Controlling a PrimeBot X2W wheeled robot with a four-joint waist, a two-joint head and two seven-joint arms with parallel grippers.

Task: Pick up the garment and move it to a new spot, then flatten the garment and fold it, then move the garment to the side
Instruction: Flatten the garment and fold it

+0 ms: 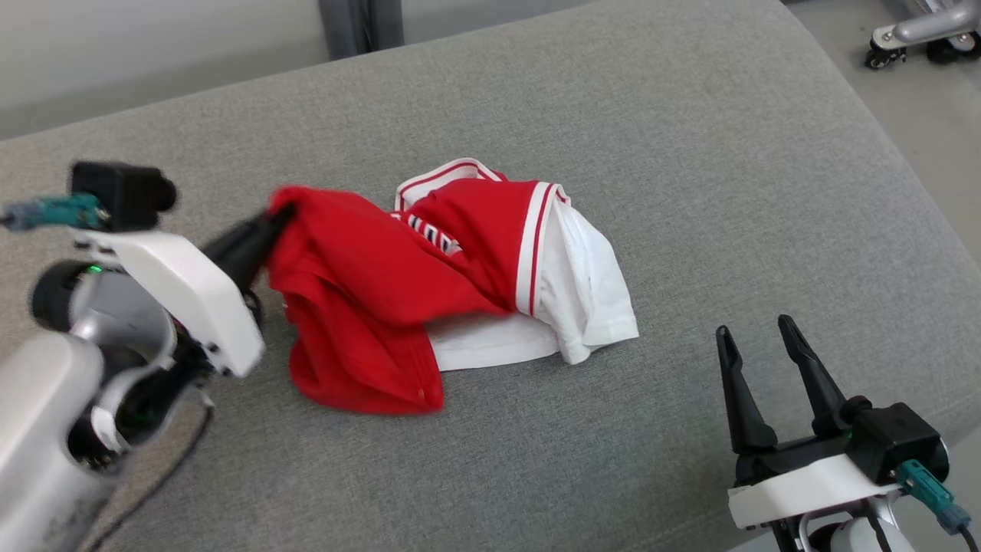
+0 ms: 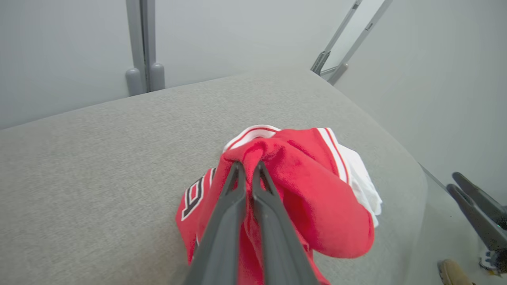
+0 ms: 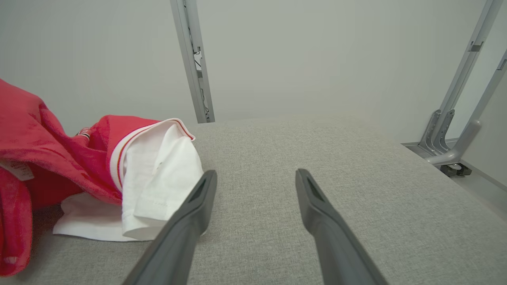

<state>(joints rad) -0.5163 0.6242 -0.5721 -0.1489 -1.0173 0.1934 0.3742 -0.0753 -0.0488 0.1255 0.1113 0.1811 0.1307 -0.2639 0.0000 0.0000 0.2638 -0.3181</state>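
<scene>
Garment (image 1: 360, 307) lies in a rumpled heap near the middle of the grey padded surface (image 1: 613, 115), with its red hem drooping toward the robot. On the near right, the right gripper (image 1: 755, 331) hovers with its fingers spread wide and empty, just beside the white sleeve but apart from it. On the near left, the left gripper (image 1: 276, 218) has its dark fingers closed to a thin gap on a bunched red fold at the heap's left edge, and that fold is lifted well off the surface. In the left wrist view the cloth wraps around and between the tips of this gripper (image 2: 248, 166).

It looks like a light, soft jersey knit: limp, with no stiffness, so it should drape and trail from whatever point is gripped, and it is not fragile. The weave seems matte and grippy rather than slick, but a pinch on one thin layer may slip or drag hidden layers along. Better holds, I judge, are the thicker ribbed bands or a shoulder seam, one for each gripper, to spread it flat.

Red body, white sleeves, red-and-white striped ribbing and black-and-white lettering show among the folds. The surface beneath is coarse woven upholstery with a rounded far edge. Beyond it stand a grey metal post (image 1: 360, 23) and a pale wall
</scene>
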